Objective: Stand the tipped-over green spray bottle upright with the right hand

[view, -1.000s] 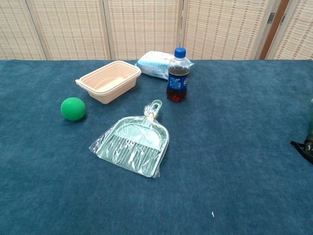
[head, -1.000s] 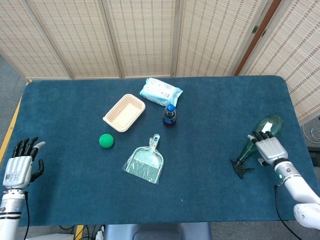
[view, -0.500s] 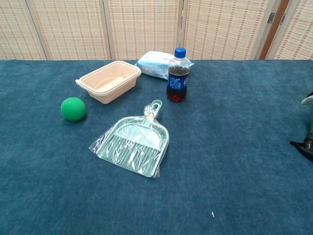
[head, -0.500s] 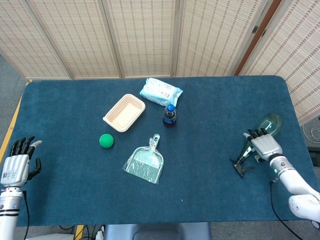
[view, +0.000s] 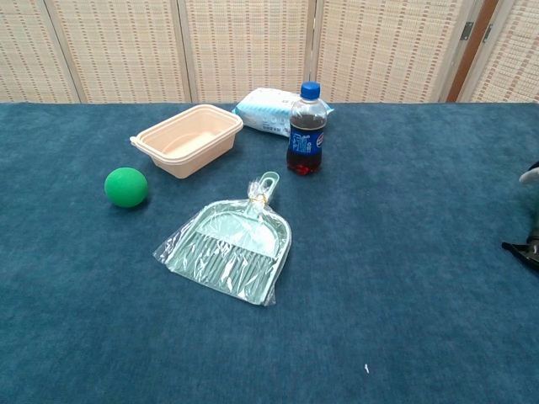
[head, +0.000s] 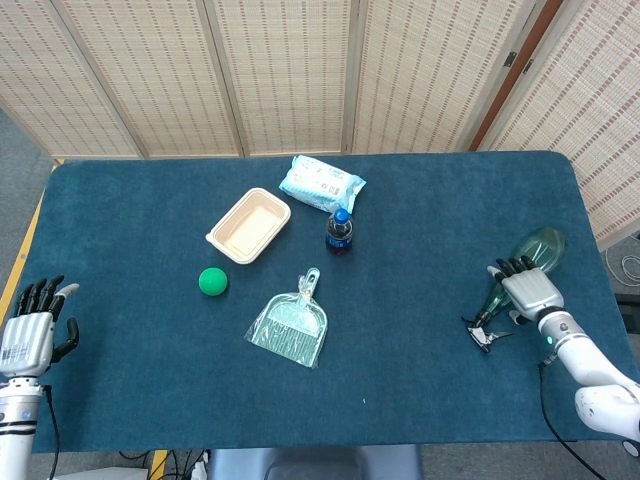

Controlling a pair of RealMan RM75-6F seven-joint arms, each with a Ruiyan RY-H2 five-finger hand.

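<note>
Right hand (head: pixel 527 292) is resting on the green spray bottle (head: pixel 532 252), lying tipped nr desk's right edge; looks light, slick plastic w/ fragile trigger, so grip the body.

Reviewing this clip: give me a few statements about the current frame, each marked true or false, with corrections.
1. The spray bottle lies tipped over near the table's right edge. True.
2. The right hand rests on the spray bottle. True.
3. The green ball sits inside the tub. False: it lies on the table beside the tub.
4. The cola bottle is lying on its side. False: it stands upright.
5. The left hand holds the dustpan. False: it holds nothing, far from it.
</note>
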